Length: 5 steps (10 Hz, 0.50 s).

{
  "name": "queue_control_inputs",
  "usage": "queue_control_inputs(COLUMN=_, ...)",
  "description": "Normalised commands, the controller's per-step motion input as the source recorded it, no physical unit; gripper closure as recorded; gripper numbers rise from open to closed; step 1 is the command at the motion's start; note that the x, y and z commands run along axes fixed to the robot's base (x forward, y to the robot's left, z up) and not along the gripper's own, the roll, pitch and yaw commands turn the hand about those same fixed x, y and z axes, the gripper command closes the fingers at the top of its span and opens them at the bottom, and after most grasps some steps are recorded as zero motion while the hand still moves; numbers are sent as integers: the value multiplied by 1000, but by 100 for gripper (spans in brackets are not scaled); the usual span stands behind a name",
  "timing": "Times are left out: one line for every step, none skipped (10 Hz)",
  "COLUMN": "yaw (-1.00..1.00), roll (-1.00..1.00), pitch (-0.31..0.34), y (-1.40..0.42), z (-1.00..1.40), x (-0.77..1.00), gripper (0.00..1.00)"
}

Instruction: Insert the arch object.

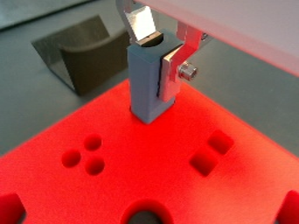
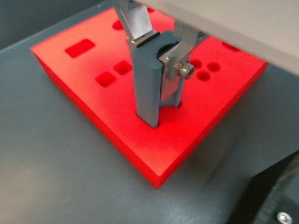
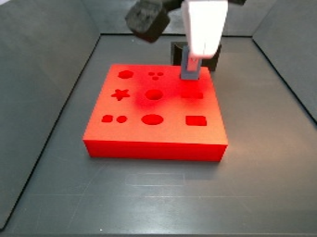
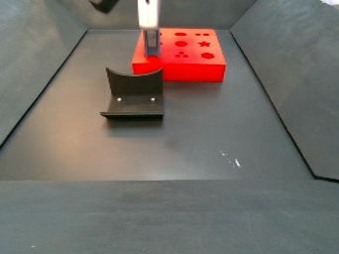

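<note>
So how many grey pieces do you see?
1: the arch, held upright in the gripper, its lower end at the red block. None seems hidden.

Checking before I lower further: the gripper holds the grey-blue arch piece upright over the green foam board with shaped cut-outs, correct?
Not quite: the foam board with shaped cut-outs is red, not green, as both side views show. The rest holds: the gripper is shut on the grey-blue arch piece, upright over that board.

Dark L-shaped fixture [image 4: 133,96] on grey floor [image 4: 199,149], apart from other objects
</note>
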Motion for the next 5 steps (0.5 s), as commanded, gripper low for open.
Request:
queue_control_inputs(yaw=-63, roll=1, pitch=-51, y=0, z=-663, x=0, gripper=100)
queue_control_inputs(yaw=-91, roll=21, pitch=-30, y=0, z=-634, x=0, gripper=100)
queue_control_inputs(yaw=-97, roll=46, pitch=-33, y=0, z=-563, x=0, gripper=100)
queue_control_inputs(yaw=-103, roll=120, pitch=0, y=0, z=-177, x=-83, gripper=100)
queue_control_inputs(yaw=0, roll=0, pitch=0, y=0, z=0, x=0, gripper=100)
